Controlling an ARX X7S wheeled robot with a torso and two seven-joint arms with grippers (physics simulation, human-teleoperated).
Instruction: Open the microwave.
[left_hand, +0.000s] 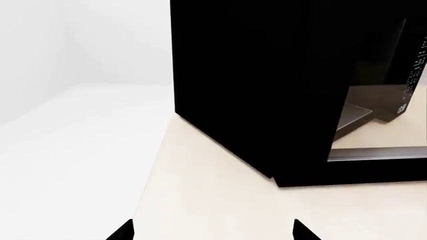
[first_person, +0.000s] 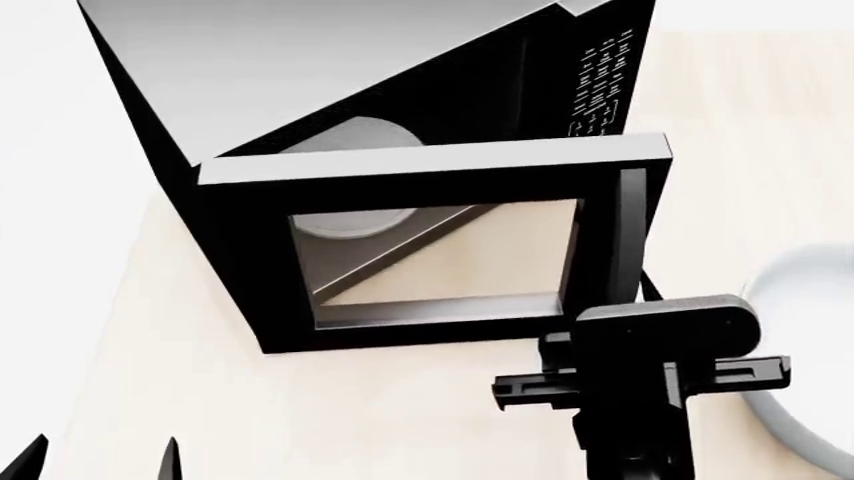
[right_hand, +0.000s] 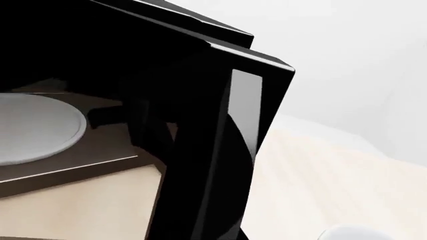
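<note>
The microwave (first_person: 334, 90) stands on the pale table (first_person: 174, 400), toward its far left part, with the grey top facing up and the keypad (first_person: 601, 85) on the right of the front. Its door (first_person: 427, 250) is swung well out from the body, hinged on the left, so the glass window now faces the robot and the white turntable (first_person: 354, 140) shows in the cavity behind it. The vertical handle (first_person: 630, 240) runs down the door's free right edge. The right end effector (first_person: 641, 385) sits just below and in front of that handle, its crossbar level; whether its fingers are spread or pinching the handle I cannot tell, since the right wrist view shows only the door edge close up. The left end effector (first_person: 100, 460) hangs low at the near left, well apart from the microwave, its two dark fingertips spread with nothing between them. A white rounded object (first_person: 801, 330) lies on the table at right.
</note>
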